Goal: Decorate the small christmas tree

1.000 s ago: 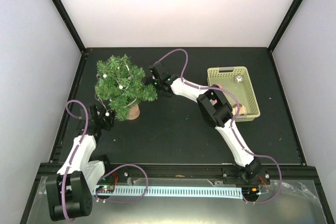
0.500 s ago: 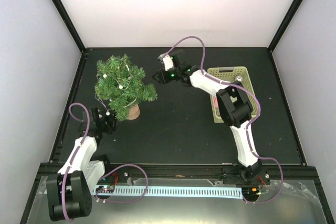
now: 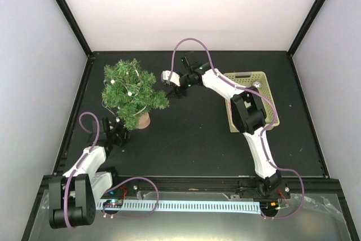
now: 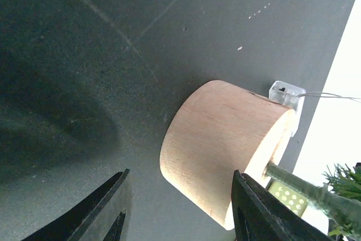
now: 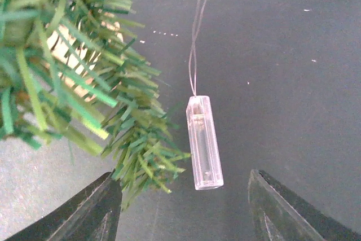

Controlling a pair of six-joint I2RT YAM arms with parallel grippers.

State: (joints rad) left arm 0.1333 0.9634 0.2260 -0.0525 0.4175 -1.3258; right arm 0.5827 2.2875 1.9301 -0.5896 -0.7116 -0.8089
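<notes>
Black tabletop (image 3: 192, 139) is enclosed by white walls and a black frame, with a white slotted cable strip (image 3: 186, 205) run along the near edge. The small christmas tree (image 3: 131, 90) is stood upright at the far left of the table on its round wooden base (image 3: 143, 120); small white beads (image 3: 129, 93) and thin wire are seen among the needles. A pale green basket (image 3: 271, 101) is placed at the far right, well apart from the tree, with a small silvery ball (image 3: 257, 84) inside. The left gripper (image 4: 180, 173) is held low just near-left of the base, jaws parted about halfway with nothing clamped between them; in the left wrist view the base is framed between the two fingers just ahead of the tips, and whether it is touched cannot be told. A trunk (image 4: 299, 189) is seen rising from the disc, and a small clear plastic box (image 4: 285, 93) with wire attached is lodged at the base's far side. The right gripper (image 5: 183, 176) is raised just right of the tree's branches, jaws spread wide and nothing gripped. Between its fingers a clear plastic case (image 5: 204, 142) is seen lying on the table with a thin wire (image 5: 196, 38) attached, beside a branch tip (image 5: 141, 156), and is not pinched by either finger.
</notes>
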